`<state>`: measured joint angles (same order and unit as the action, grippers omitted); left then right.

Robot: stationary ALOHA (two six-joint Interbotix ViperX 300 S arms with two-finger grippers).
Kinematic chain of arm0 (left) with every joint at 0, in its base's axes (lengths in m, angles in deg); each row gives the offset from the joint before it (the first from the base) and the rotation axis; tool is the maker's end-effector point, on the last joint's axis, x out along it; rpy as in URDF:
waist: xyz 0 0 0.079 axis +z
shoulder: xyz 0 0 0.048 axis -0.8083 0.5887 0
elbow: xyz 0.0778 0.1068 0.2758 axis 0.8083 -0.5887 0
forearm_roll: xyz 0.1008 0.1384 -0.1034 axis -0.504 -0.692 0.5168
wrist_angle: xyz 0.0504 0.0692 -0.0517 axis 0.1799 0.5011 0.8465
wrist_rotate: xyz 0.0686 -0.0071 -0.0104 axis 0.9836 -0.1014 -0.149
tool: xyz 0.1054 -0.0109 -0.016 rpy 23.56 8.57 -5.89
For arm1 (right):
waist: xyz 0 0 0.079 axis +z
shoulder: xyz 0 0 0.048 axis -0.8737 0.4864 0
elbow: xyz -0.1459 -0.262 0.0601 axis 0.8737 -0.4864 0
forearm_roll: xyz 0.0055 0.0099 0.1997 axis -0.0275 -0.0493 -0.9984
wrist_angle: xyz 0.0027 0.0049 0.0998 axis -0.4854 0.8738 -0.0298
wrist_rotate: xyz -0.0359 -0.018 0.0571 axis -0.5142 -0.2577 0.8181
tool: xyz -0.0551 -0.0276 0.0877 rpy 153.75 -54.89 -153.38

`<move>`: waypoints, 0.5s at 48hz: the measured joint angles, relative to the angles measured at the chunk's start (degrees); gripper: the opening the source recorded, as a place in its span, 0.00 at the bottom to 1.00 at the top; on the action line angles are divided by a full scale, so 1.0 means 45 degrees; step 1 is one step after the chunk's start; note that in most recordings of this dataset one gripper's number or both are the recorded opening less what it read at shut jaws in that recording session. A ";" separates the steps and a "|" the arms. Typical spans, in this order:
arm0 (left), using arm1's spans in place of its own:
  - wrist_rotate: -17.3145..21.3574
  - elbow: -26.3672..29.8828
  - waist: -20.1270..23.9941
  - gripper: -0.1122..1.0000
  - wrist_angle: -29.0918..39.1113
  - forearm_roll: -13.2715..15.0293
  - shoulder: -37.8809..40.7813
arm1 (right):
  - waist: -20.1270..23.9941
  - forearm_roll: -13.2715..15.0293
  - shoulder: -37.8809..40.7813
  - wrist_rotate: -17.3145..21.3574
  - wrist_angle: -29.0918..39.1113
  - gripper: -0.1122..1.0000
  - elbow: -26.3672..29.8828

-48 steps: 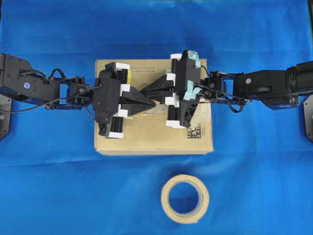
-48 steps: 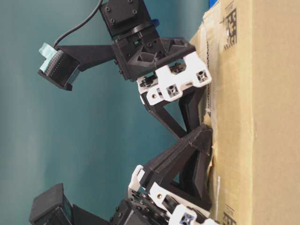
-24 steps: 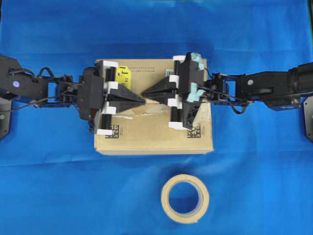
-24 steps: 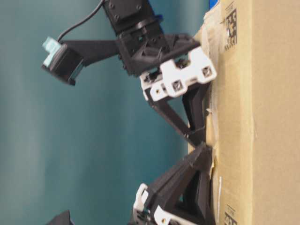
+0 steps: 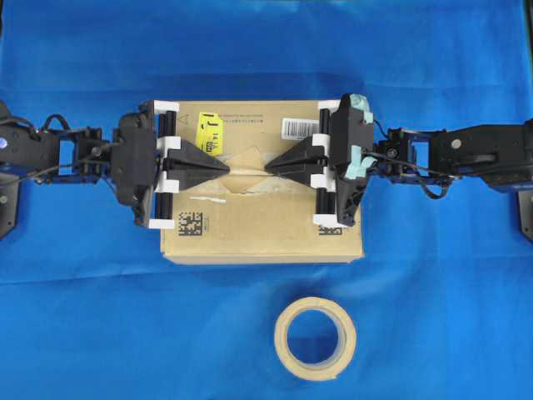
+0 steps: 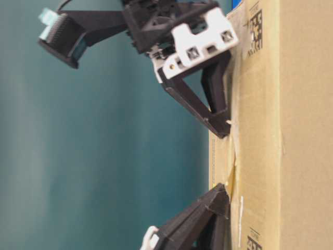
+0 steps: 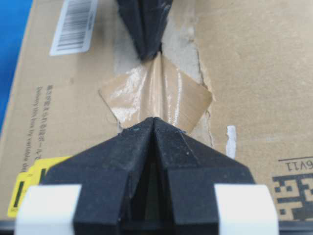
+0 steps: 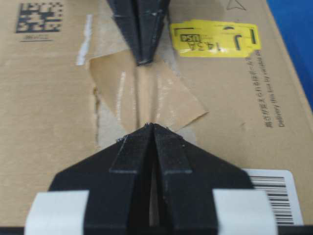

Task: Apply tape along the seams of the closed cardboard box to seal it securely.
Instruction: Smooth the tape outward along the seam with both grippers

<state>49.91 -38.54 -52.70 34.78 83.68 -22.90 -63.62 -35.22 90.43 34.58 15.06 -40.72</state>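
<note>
Nearest the front edge of the blue-covered counter [image 5: 433, 317] lies a ring-shaped tape roll [image 5: 315, 337], well apart from everything else. Behind it sits the cardboard box [image 5: 258, 237], brown and flat-topped, with a yellow sticker [image 5: 208, 133], a white barcode label [image 5: 300, 127] and black square codes. On its top, over the seam [image 5: 247, 171] edged with pale torn remnants, lies the tape [image 7: 156, 95]: a small, glossy tan, roughly diamond-shaped piece, creased along its middle and catching the light in streaks. The left gripper [image 5: 226, 166] and the right gripper [image 5: 268, 166] point at each other across this piece, each with its fingers pressed together to a narrow tip at opposite corners of the tape; whether they pinch it cannot be told.
</note>
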 measured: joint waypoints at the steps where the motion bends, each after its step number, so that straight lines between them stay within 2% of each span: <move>1: -0.0020 0.0039 -0.0039 0.10 -0.0078 0.0000 -0.0039 | 0.0020 0.0000 -0.0039 -0.0020 -0.0039 0.10 0.0020; 8: -0.0020 0.0508 -0.0508 0.10 -0.0527 0.0000 0.0117 | 0.0020 0.0000 -0.0059 -0.0078 -0.0234 0.10 0.0332; 24: -0.0020 0.1113 -0.0664 0.10 -0.0566 0.0000 0.1289 | 0.0059 0.0000 0.0996 -0.0078 -0.0195 0.10 0.1191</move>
<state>49.82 -33.53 -55.69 32.23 83.68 -17.10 -63.35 -35.22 94.91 34.23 14.18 -35.36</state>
